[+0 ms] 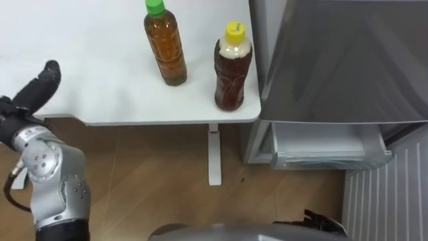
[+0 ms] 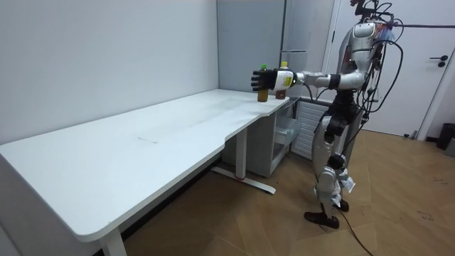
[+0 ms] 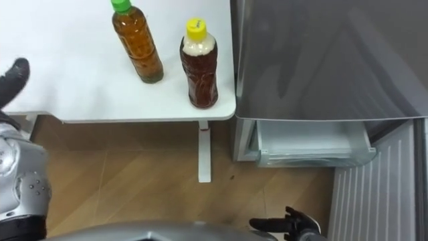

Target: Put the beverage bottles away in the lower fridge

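From my station the counter (image 1: 100,87) reads plain white, with no pattern. The green-capped bottle (image 1: 165,43) holds clear amber-gold drink. The yellow-capped bottle (image 1: 233,67) shows a pale cream band under the cap, then dark reddish-brown below. The fridge (image 1: 348,60) is flat mid-grey, and its lower drawer (image 1: 328,144) is a paler grey-white. The floor (image 1: 154,174) is warm brown wood-grain planking. My left robot hand (image 1: 37,87) is black.

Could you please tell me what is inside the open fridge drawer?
The drawer shows bare pale walls in front, no drinks; its rear is hidden under the fridge door above.
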